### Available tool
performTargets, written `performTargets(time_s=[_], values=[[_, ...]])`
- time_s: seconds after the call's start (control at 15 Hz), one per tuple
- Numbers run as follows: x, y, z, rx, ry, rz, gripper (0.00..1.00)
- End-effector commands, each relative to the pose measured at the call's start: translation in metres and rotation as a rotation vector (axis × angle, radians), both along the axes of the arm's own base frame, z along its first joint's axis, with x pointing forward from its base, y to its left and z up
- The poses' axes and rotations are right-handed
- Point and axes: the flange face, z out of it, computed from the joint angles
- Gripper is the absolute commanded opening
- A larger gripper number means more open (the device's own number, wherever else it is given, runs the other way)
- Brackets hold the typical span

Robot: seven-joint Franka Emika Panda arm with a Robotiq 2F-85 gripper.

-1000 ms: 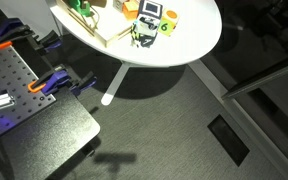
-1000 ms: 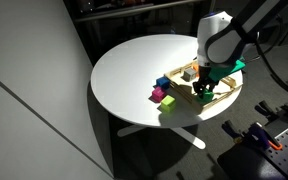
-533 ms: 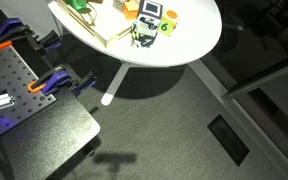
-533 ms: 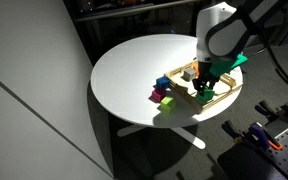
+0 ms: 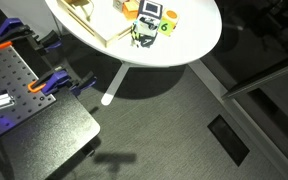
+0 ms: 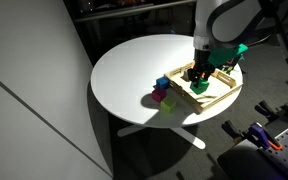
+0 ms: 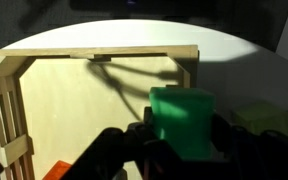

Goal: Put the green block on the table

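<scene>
My gripper (image 7: 181, 140) is shut on the green block (image 7: 184, 112), which fills the space between the two dark fingers. In an exterior view the gripper (image 6: 200, 78) holds the green block (image 6: 201, 87) just above the wooden tray (image 6: 216, 95) on the round white table (image 6: 129, 65). In the wrist view the tray's pale floor and rail (image 7: 94, 56) lie under the block, with the table (image 7: 134, 38) beyond. The gripper is out of frame in the exterior view that shows the table (image 5: 199, 35) from above.
Loose cubes lie on the table beside the tray: blue (image 6: 164, 83), magenta (image 6: 159, 95), yellow-green (image 6: 168, 103). An orange cube (image 5: 130, 8) also shows. A black workbench with orange clamps (image 5: 50, 84) stands beside the table.
My gripper has risen with the green block and shifted slightly across the tray. The loose cubes have not moved.
</scene>
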Motion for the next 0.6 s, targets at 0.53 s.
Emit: performTargets(time_s=[0.53], values=[[0.033, 0.023, 0.018, 0.018, -0.123, 0.054, 0.29]])
